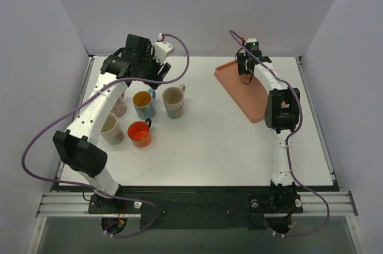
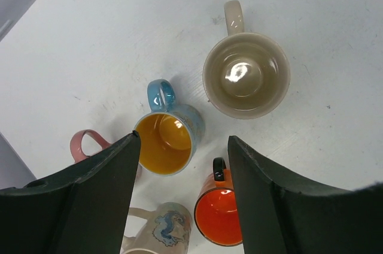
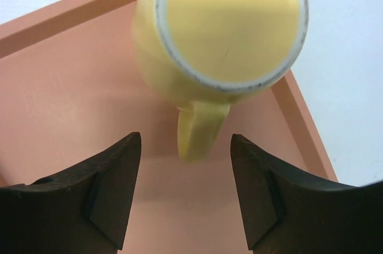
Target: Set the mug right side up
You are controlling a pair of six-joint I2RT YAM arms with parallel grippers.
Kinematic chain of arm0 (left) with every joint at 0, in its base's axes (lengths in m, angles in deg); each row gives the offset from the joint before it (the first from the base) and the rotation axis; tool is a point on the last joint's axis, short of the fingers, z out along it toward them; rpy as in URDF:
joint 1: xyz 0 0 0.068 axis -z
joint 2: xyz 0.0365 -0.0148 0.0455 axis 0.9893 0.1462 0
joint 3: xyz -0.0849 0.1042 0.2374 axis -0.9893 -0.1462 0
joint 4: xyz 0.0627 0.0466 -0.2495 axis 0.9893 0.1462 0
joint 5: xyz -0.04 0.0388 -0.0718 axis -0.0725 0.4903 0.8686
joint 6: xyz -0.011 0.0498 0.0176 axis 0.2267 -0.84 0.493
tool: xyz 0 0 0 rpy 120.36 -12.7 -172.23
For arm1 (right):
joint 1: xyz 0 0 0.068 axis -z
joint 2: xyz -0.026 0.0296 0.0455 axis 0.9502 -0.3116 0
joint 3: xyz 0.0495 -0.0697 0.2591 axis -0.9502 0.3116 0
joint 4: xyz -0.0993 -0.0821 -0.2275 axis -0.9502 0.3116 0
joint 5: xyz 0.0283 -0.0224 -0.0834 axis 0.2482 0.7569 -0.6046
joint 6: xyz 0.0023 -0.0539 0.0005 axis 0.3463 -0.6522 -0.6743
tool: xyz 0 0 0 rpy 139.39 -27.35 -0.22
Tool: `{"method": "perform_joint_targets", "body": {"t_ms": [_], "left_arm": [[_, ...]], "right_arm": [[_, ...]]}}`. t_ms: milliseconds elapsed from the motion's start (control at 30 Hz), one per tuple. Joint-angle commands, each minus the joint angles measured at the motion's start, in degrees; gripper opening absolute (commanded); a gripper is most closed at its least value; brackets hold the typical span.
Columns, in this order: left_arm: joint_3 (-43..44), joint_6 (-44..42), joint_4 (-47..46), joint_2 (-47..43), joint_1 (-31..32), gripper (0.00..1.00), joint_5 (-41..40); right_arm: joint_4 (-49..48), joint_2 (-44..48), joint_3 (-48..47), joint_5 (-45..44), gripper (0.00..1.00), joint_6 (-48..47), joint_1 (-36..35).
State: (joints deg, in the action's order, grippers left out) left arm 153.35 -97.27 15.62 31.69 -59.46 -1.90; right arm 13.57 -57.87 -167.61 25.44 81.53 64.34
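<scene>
Now the pale yellow ceramic mug (image 3: 230,20) sits base-up on the salmon plastic tray (image 3: 72,104) just ahead of the right pincer (image 3: 185,137), whose jaws stand apart astride its handle (image 3: 200,128), which points back toward them, untouched.

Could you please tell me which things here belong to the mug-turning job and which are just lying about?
Job: upside-down yellow mug, tray under it, right claw open either side of its handle.

Lying about: beige mug, blue mug, orange mug, pink mug, picture mug; left claw open above them.
</scene>
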Motion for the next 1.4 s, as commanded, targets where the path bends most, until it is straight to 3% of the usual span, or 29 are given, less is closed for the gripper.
{"method": "perform_joint_targets", "body": {"t_ms": [0,100,167,233,267,467,533,633,767,867,933,1000,1033,1100,1200,1367], "left_arm": [[0.41,0.48,-2.94,-0.21,0.11,0.70,-0.49],[0.50,0.40,-3.11,-0.30,0.11,0.70,-0.93],[0.68,0.40,-3.11,-0.21,0.11,0.70,-1.11],[0.68,0.48,-3.20,-0.29,0.11,0.70,-1.02],[0.85,0.40,-3.37,-0.38,0.11,0.70,-0.85],[-1.16,-2.76,-3.55,-2.66,0.19,0.70,4.41],[-3.01,-7.32,-4.42,-4.59,0.19,0.70,7.67],[-10.12,-12.78,-10.21,-9.07,0.28,0.70,11.71],[-22.59,-20.42,-25.74,-18.20,1.33,0.70,15.32],[-36.52,-28.83,-38.15,-24.01,4.75,0.70,12.70],[-47.76,-36.72,-50.70,-29.11,10.10,0.72,8.92],[-58.66,-45.95,-70.01,-32.37,13.62,0.74,5.58],[-61.69,-48.45,-82.52,-32.90,14.60,0.76,4.70],[-67.78,-54.43,-97.77,-31.51,16.80,0.79,3.47],[-67.27,-56.03,-104.62,-29.39,19.70,0.80,-1.88],[-68.05,-60.94,-110.15,-27.37,19.79,0.81,-1.20]], "right_arm": [[-1.31,-2.35,-5.35,-2.86,0.56,0.64,0.91],[-0.34,-4.03,-9.21,-1.90,0.52,0.12,1.09],[-0.08,-4.82,-10.79,-0.32,0.44,-0.15,1.35],[0.70,-5.35,-11.42,1.27,0.25,0.55,1.88],[0.88,-5.09,-11.33,1.36,0.00,1.51,2.23],[-1.04,4.39,-3.00,10.13,0.00,8.72,4.51],[-3.24,10.19,2.01,13.38,0.00,12.85,4.96],[-8.59,19.67,11.30,17.96,0.00,19.95,5.66],[-15.10,28.99,21.79,24.98,0.00,28.74,6.71],[-20.46,34.36,29.07,31.75,0.00,36.93,7.16],[-23.18,39.37,33.55,34.49,0.00,41.41,6.89],[-28.00,44.64,39.78,36.25,0.00,47.03,6.37],[-29.51,47.97,41.56,37.38,0.00,50.09,5.76],[-31.02,53.68,45.79,38.53,0.00,52.75,3.92],[-26.04,61.33,48.17,39.85,0.00,51.19,-1.35],[-15.05,66.54,45.89,41.87,0.00,47.49,-9.97]]}}
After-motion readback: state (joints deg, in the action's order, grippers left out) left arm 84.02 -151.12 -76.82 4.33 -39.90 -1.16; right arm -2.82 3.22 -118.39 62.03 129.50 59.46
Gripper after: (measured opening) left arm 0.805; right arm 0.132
